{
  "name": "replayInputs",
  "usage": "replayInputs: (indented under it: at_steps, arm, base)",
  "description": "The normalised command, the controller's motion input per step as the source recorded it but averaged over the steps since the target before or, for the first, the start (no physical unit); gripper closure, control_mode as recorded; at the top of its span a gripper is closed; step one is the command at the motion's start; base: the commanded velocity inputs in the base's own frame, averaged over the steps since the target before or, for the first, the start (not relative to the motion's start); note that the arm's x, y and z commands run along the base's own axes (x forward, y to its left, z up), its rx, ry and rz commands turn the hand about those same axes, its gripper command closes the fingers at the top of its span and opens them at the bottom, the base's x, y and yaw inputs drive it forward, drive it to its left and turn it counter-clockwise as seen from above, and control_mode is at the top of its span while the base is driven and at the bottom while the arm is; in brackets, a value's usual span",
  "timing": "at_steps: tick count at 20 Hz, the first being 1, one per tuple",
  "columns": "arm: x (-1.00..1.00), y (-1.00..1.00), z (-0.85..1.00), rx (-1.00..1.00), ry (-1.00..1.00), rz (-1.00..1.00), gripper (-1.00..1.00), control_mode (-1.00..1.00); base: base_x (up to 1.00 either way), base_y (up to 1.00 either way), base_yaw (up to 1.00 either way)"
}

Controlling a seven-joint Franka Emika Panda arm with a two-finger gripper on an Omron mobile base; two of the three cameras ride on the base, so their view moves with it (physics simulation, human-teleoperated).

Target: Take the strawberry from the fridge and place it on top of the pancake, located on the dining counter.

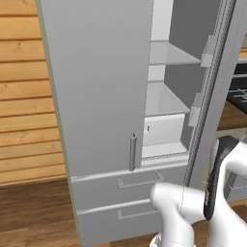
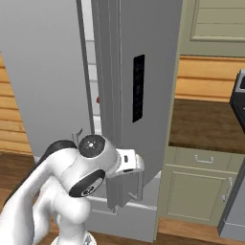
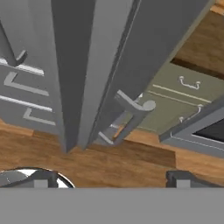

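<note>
horizontal honey-coloured wood planks line the wall beside the fridge [image 1: 101, 96], a tall matte light-grey cabinet; its right door [image 2: 139, 95] stands swung open, with flat grey shelves [image 1: 166, 54] and a boxy pale bin inside; a round vertical bar handle [image 3: 131, 116] runs down the open door's edge; a small dark red speck, perhaps the strawberry [image 2: 98, 100], shows inside past that door; the gripper [image 3: 111, 179] sits low by the handle, its dark fingers [image 3: 41, 178] spread wide, holding nothing.
</note>
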Motion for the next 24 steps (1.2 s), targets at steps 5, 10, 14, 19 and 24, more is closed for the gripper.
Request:
replayInputs:
  at_steps: [5,10,14,19,24]
  arm:
    - [0.00,0.90,1.00,-0.48,0.08,-0.01,-1.00,-1.00]
    - [0.06,1.00,0.66,-0.42,0.35,0.00,-1.00,-1.00]
    - [0.34,0.69,0.15,-0.30,0.29,-0.05,-1.00,-1.00]
    - [0.70,-0.07,-0.05,-0.01,0.03,-0.02,-1.00,-1.00]
    - [0.77,-0.13,0.16,-0.29,-0.08,-0.01,-1.00,-1.00]
  base:
    - [0.00,0.00,0.00]
    - [0.00,0.00,0.00]
    - [0.00,0.00,0.00]
    - [0.00,0.00,0.00]
    - [0.00,0.00,0.00]
